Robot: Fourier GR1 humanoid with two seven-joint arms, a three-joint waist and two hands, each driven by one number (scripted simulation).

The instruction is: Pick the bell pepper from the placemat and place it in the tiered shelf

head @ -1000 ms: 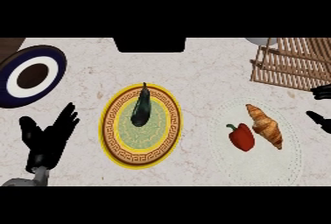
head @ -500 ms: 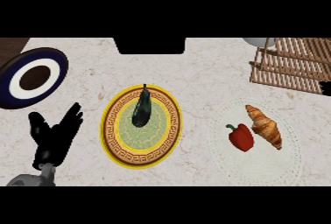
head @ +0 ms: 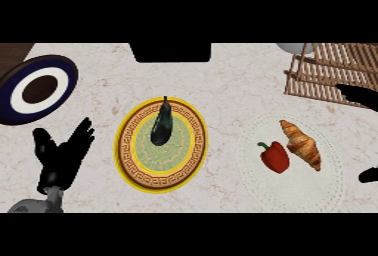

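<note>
Fingers point(head: 80, 134) of the left hand point(head: 63, 157) stand straight and spread, thumb held apart, holding nothing; this hand rests open over the counter point(head: 229, 80) near its left edge, at the lower left of the head view, with the grey forearm point(head: 33, 205) entering from the bottom edge. Of the right hand point(head: 360, 94) only dark tips show at the right edge of the view, one over the tiered shelf point(head: 328, 70) and another lower down beside the placemat point(head: 295, 185); whether they are spread or curled I cannot tell.

Just right of the left hand lies a yellow plate with a patterned rim point(head: 140, 170), near the middle of the counter, carrying a dark eggplant point(head: 162, 126) on its upper half. Well to the right is the pale round placemat, toward the counter's right edge. On it the red bell pepper point(head: 275, 157) lies left of centre, just beside a croissant point(head: 303, 144) on its right. The wooden slatted tiered shelf sits at the counter's far right corner, apart from the placemat. A dark blue and white plate point(head: 33, 90) sits at the far left corner.
</note>
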